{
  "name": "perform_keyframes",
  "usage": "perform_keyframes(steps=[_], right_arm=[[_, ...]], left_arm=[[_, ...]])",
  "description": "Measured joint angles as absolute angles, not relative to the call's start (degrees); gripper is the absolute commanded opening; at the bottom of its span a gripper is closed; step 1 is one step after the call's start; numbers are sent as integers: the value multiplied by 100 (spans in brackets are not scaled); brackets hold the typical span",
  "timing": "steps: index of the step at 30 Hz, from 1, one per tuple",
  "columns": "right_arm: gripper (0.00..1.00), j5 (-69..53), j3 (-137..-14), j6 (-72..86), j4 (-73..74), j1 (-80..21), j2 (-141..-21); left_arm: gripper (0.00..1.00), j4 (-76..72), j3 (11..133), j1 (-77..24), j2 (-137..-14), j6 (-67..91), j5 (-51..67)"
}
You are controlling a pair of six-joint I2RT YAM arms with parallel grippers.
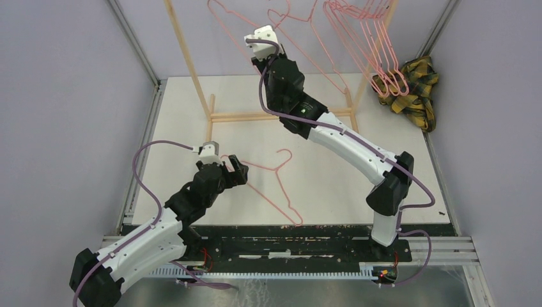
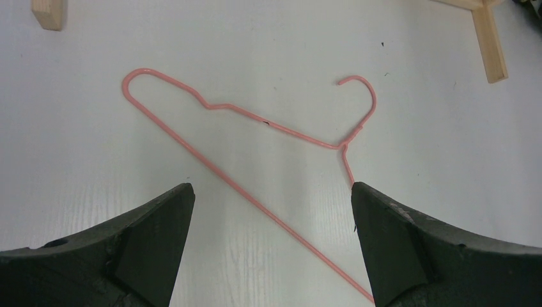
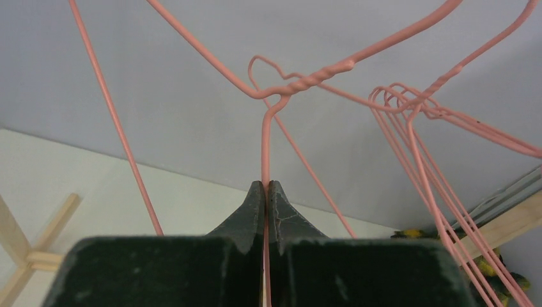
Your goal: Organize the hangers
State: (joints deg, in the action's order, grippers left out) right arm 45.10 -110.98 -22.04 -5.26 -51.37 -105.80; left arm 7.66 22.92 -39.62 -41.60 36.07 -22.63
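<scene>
Several hangers are bunched at the right end of the wooden rack; one held hanger is pinched just below its twisted neck by the pressed-together fingers of the right end effector, high up near the rack's top; one loose hanger lies flat on the desk. The left end effector is spread wide just above the loose hanger, whose long bottom wire passes between the jaws, nearer the right-hand one. For a sound pick-up, the wire should probably be centred between the fingers and these lowered onto the desk before closing, since so thin and flat a wire is easily missed or pushed aside.
</scene>
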Motion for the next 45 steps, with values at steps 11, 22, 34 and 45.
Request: perform_keyframes(steps=[11, 22, 34, 45], right_arm=[[1, 4324, -12556, -2285, -508, -4644, -11347], [1, 4160, -13122, -2169, -252, -4320, -12097], [1, 4110, -13299, -1870, -43, -3966, -12180], [1, 4121, -12608, -1365, -176, -3374, -11686]], left_arm=[[99, 917, 2298, -3962, -4101, 3607, -2388], [99, 1107, 2298, -3962, -3962, 3607, -2456], [99, 1107, 2296, -3962, -3959, 3610, -2515], [99, 1122, 2285, -3962, -3883, 3610, -2517]])
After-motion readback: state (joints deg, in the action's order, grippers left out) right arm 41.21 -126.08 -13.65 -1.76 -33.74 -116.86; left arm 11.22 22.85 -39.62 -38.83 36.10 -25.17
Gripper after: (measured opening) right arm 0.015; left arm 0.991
